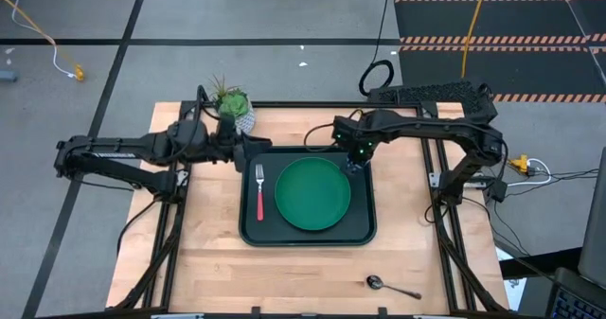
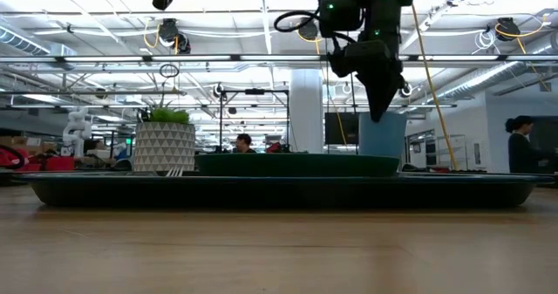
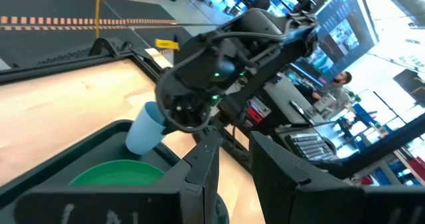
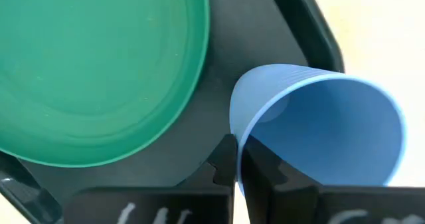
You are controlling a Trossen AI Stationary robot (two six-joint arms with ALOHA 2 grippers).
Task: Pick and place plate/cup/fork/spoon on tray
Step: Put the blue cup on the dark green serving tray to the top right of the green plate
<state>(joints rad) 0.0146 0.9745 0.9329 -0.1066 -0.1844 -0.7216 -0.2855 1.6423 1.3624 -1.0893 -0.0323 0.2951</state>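
The right tool (image 4: 236, 159) is closed on the rim of the cup (image 4: 319, 127), pinching its wall, at the tray's (image 1: 365, 232) far right corner just beside the plate (image 1: 312, 194). The plate sits mid-tray with the fork (image 1: 259, 192) along its left. The spoon (image 1: 390, 285) lies on the desk (image 1: 208, 262) near the front edge (well apart from the tray). The left tool (image 3: 232, 161) hovers partly open and empty over the tray's far left corner, beside a plant pot (image 1: 237, 111).
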